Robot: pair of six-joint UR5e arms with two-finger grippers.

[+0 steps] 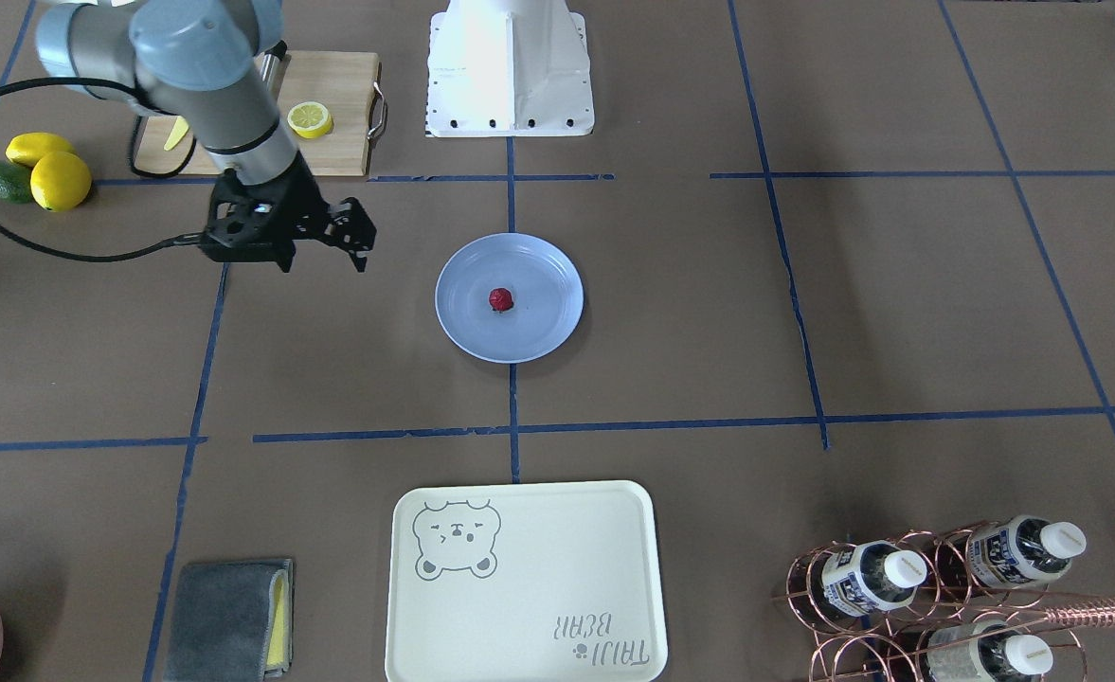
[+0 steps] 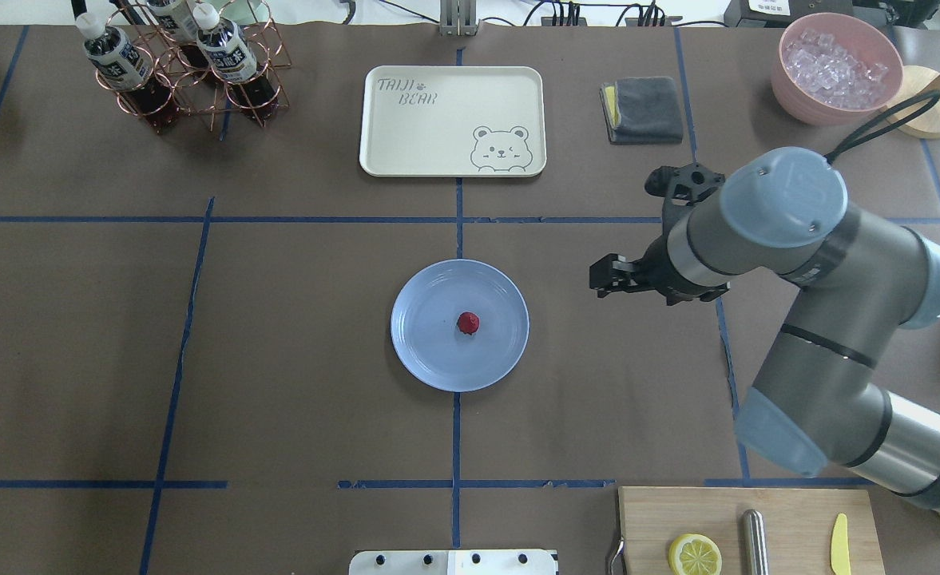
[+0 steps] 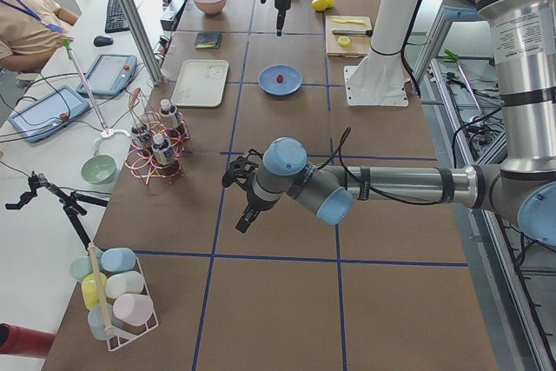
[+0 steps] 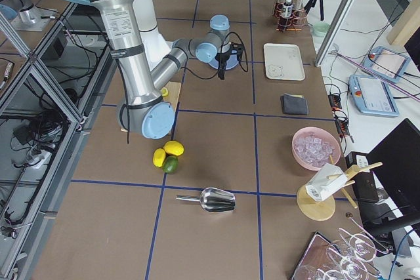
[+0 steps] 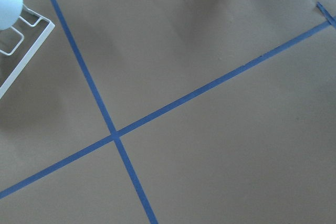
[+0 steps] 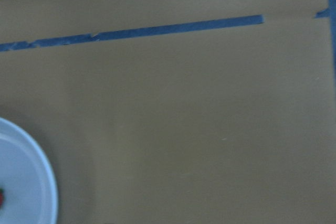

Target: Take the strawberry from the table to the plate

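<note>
light: bright, even | shadows: soft | white base (image 1: 510,66) overexposed | plate (image 6: 26,182) blurred (right wrist)

The cream tray (image 2: 422,136) is printed "TAIJI BEAR" beside a bear drawing (image 2: 500,148)

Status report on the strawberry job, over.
Right gripper open, empty, raised beside the round light blue plate. Left gripper far off, empty, open/closed state unclear. Small dark red strawberry sits mid-plate. Nothing blocking.
</note>
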